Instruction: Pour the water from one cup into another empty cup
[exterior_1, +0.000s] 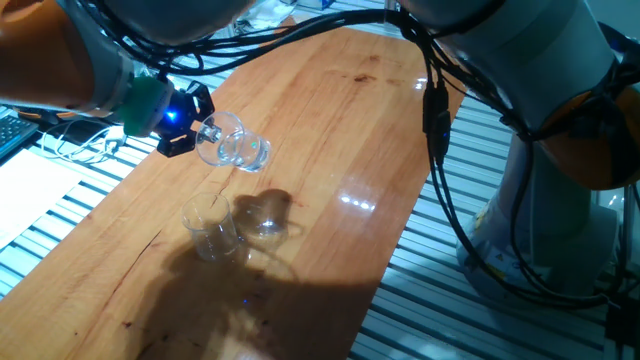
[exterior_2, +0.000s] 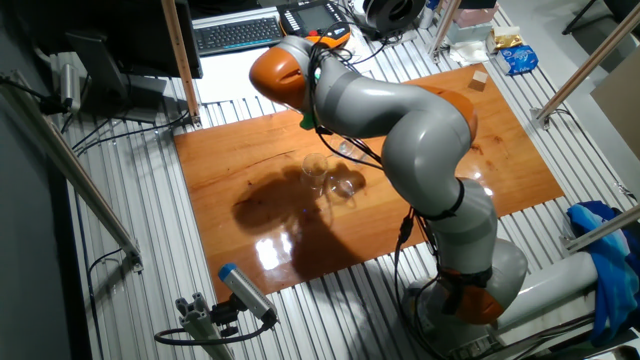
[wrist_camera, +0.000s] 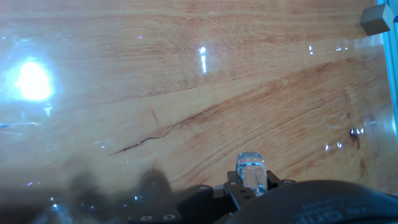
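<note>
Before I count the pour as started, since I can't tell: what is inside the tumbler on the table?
The tumbler stands upright on the table, apparently empty; glare blurs its base. The tilted mug in the gripper is above and beside it, still holding water.
</note>
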